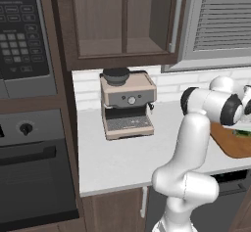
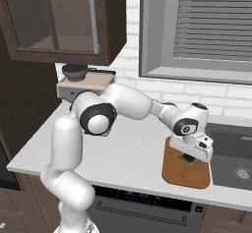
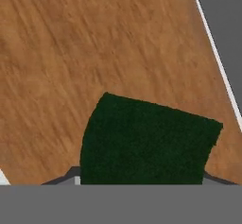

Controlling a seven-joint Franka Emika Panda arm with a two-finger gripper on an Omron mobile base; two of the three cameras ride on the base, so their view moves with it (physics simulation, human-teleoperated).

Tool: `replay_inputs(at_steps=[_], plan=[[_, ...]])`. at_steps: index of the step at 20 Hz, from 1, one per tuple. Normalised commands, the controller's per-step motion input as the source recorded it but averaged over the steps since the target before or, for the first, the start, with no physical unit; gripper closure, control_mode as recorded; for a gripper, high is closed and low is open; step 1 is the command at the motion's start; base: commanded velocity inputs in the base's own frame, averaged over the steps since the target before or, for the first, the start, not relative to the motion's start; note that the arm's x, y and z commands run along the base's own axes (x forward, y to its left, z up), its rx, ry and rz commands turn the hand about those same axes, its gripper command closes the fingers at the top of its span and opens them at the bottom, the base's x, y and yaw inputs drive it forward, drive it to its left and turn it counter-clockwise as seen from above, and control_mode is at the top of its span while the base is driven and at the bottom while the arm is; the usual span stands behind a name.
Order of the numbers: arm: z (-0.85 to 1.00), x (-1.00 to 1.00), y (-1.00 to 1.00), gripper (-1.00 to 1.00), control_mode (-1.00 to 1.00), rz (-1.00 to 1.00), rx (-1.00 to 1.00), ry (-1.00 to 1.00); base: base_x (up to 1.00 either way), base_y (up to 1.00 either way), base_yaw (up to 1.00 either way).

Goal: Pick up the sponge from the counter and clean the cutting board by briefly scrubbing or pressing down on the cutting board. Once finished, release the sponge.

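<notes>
Arm stretched out over the cutting board (image 2: pixel 173 170), hand low above it. Gripper (image 2: pixel 188 159) closed on the sponge (image 3: pixel 144 140), dark green face toward the hand camera, wood grain all around it. Sponge sits at or just above the board surface; contact unclear. Board lies on the counter (image 2: pixel 123 151) beside the sink (image 2: pixel 231 158). Coffee machine (image 1: pixel 127 104) well apart.

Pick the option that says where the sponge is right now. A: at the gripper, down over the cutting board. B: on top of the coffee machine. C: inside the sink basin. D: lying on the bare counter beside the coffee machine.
A: in the hand view the dark green sponge sits right in front of the hand with the wood of the cutting board behind it, and the right base view shows the gripper low over that board.
</notes>
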Motion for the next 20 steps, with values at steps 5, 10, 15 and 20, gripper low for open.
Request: replay_inputs(at_steps=[5, 10, 15, 20], plan=[[-1.0, 0.24, 0.54, 1.0, -1.0, 0.02, -0.26, 0.01, 0.0, 0.0, 0.0], [-1.0, -0.25, 0.81, 1.0, -1.0, 0.06, -0.19, 0.0, 0.0, 0.0, 0.0], [-1.0, -0.31, 0.6, 1.0, -1.0, 0.3, 0.0, 0.03, 0.0, 0.0, 0.0], [-1.0, -0.45, -0.57, 1.0, -1.0, 0.3, 0.19, 0.12, 0.0, 0.0, 0.0]])
